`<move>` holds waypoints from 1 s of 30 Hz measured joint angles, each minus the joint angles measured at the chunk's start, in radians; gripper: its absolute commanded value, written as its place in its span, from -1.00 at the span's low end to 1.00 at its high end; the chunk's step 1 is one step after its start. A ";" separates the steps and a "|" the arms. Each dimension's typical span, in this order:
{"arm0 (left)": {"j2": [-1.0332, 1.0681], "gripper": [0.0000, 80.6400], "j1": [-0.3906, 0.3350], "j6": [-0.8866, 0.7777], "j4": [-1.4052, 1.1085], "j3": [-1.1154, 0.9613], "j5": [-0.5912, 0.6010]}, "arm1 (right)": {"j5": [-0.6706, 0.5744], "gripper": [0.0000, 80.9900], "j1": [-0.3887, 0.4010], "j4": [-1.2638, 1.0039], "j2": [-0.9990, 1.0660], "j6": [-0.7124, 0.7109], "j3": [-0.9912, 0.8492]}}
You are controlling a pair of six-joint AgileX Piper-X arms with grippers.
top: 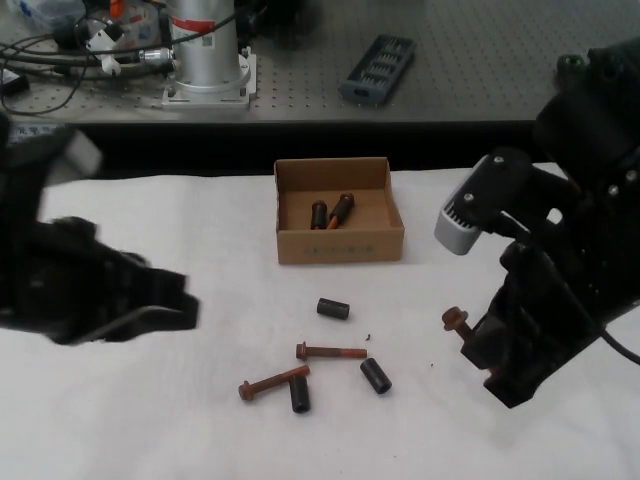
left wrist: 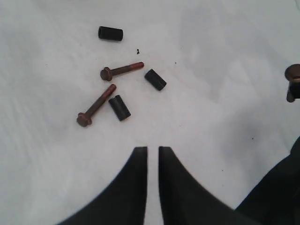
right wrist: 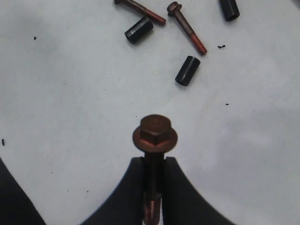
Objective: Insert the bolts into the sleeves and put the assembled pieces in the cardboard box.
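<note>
High view: white cloth (top: 150, 430) covers the tabletop. The cardboard box (top: 339, 245) stands open at the far side of the cloth, with two assembled pieces (top: 318, 214) lying side by side inside. Nearer than the box, loose on the cloth: one sleeve (top: 333, 309) on its own, then a cluster of a short-side bolt (top: 332, 351), a slanted bolt (top: 273, 383) and two more sleeves (top: 300, 394), (top: 376, 375). Left arm (top: 90, 290) hangs over the left of the cloth, right arm (top: 560, 300) over the right, with the held bolt (top: 455, 321) head-up at its tip. Behind the cloth is a grey perforated bench (top: 480, 60) carrying a metal post (top: 205, 45), cables (top: 50, 55) and a dark ribbed tray (top: 377, 67).

Left wrist view: left jaws are nearly closed with a thin slit between them, gripping nothing, above bare cloth. Both loose bolts and all three sleeves lie beyond them, well apart from the fingertips (left wrist: 140, 154).

Right wrist view: right jaws are clamped on the shank of the held bolt, its hex head (right wrist: 154, 133) sticking out past the fingertips (right wrist: 136, 164), clear of the cloth. Small dark specks (right wrist: 221, 46) dot the cloth. The loose parts lie farther off.
</note>
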 measured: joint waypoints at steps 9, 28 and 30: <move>0.213 -0.37 -0.138 -0.198 -0.172 0.000 -0.087 | 0.002 -0.93 0.000 0.019 -0.031 0.003 0.000; 0.474 -0.37 -0.247 -0.323 -0.359 0.000 -0.262 | 0.004 -0.93 0.000 0.019 -0.031 0.003 0.000; 0.490 -0.37 -0.247 -0.342 -0.370 0.000 -0.266 | 0.004 -0.93 0.000 0.019 -0.031 0.003 0.000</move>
